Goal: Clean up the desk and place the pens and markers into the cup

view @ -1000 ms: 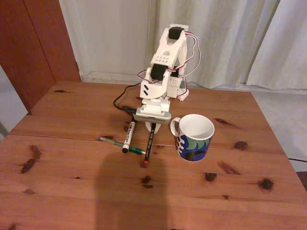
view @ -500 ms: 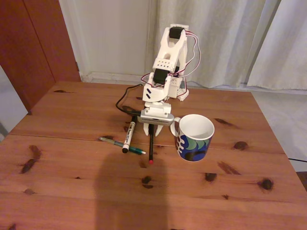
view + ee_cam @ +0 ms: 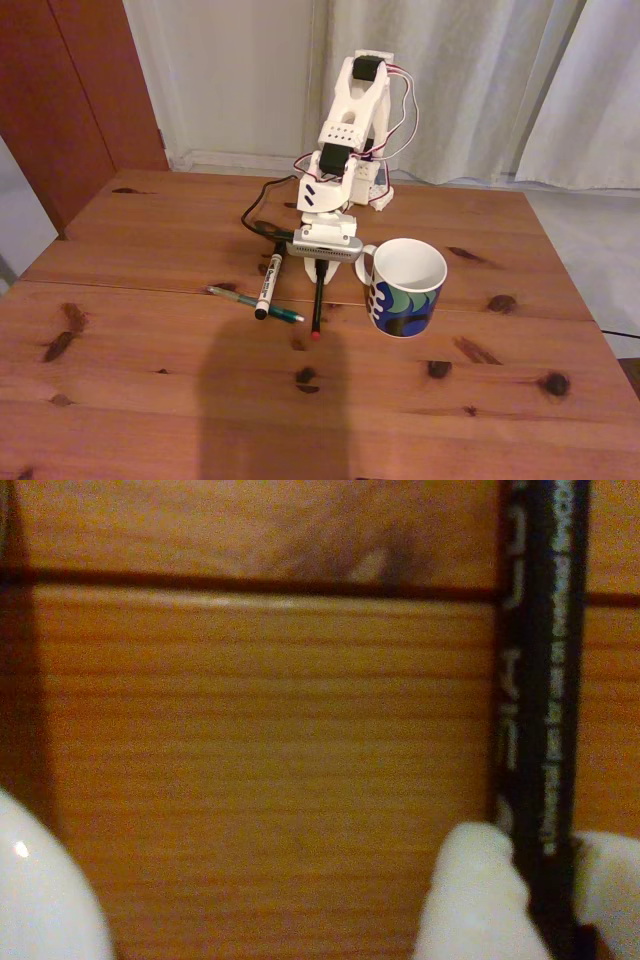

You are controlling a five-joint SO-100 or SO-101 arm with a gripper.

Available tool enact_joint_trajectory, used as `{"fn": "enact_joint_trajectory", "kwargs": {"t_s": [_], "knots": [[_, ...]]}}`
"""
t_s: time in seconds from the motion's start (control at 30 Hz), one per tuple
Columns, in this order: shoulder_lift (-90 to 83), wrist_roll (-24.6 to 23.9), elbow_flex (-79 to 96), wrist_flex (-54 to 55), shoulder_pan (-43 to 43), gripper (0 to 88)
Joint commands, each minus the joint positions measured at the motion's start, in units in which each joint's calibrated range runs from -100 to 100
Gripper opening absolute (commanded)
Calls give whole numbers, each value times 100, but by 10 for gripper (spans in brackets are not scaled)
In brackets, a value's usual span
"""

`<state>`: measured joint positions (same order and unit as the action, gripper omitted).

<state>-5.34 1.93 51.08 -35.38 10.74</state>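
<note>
The desk (image 3: 150, 390) is not tidy yet: the cup (image 3: 405, 287) looks empty, and the marker (image 3: 268, 284) and green pen (image 3: 252, 302) lie crossed at its nine o'clock. My claw (image 3: 545, 880) clenches the black pen (image 3: 317, 300). The wrist view shows its lettering and my fingertips (image 3: 465, 890), unreadable from afar

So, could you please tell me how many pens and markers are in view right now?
3. The white marker and the teal pen lie crossed on the desk; the black pen is pinched in the gripper, near the cup.
</note>
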Motion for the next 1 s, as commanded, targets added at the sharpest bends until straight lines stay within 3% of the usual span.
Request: {"fn": "enact_joint_trajectory", "kwargs": {"t_s": [0.0, 0.4, 0.7, 0.97], "knots": [[-182, 48, 13, 76, 23, 8], [-761, -20, -924, 76, -65, 8], [-1771, -680, -1366, 110, -516, 7], [-3004, -1089, -392, 1710, -604, 7]]}}
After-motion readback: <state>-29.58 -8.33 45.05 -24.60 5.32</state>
